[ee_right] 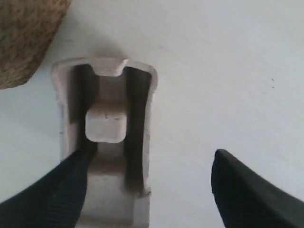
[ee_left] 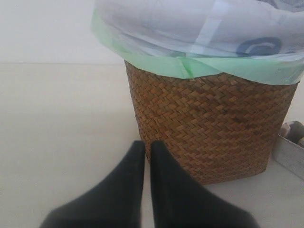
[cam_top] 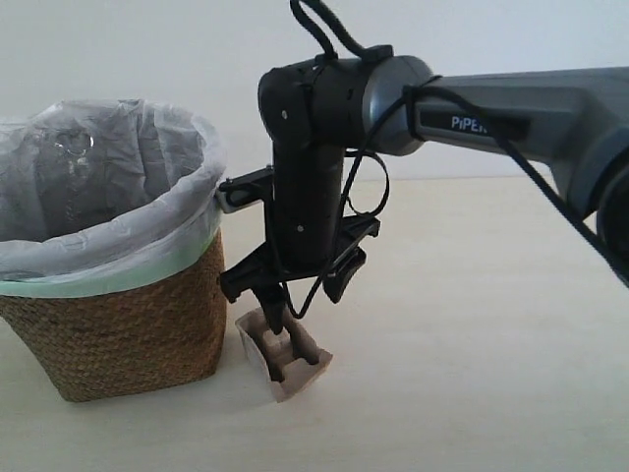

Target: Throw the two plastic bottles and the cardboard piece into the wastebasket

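Observation:
The cardboard piece (cam_top: 295,359), a small beige pulp tray, lies on the table beside the wastebasket (cam_top: 128,315). My right gripper (cam_top: 300,310) hangs open just over it. In the right wrist view one finger (ee_right: 57,190) sits at the tray's (ee_right: 107,123) side channel and the other finger (ee_right: 247,190) is over bare table. My left gripper (ee_left: 147,145) is shut on nothing, well above the table by the wicker wall (ee_left: 209,128). Neither bottle is clearly in view; a clear glinting shape (cam_top: 74,147) shows inside the bag.
The basket's white bag with a green edge (ee_left: 190,64) hangs over the rim. The right arm (cam_top: 511,118) stretches in from the right, above the table. Pale bare tabletop (cam_top: 472,344) lies right of the tray.

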`<action>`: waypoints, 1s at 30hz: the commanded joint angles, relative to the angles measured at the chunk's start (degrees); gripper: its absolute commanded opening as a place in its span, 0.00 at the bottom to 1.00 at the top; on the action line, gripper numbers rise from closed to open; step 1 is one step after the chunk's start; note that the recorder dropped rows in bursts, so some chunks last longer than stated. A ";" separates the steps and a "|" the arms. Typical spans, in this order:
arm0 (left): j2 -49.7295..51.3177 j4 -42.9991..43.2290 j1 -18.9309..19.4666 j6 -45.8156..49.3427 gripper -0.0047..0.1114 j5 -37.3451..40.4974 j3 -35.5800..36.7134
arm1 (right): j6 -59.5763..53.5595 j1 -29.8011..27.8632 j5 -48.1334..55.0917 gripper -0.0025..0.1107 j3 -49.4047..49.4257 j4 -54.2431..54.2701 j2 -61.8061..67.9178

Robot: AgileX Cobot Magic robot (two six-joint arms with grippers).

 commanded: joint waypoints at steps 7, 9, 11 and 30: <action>-0.22 -0.15 0.22 0.14 0.07 -0.29 0.21 | -3.64 -0.01 0.05 0.59 -0.10 -0.66 1.39; -0.22 -0.15 0.22 0.14 0.07 -0.29 0.21 | -4.38 -0.01 0.05 0.59 -0.10 -0.66 1.39; -0.22 -0.15 0.22 0.14 0.07 -0.29 0.21 | -4.70 -0.01 0.05 0.59 -0.10 -0.66 1.39; -0.22 -0.15 0.22 0.14 0.07 -0.29 0.21 | -0.08 -0.01 -0.41 0.59 -0.10 2.45 1.51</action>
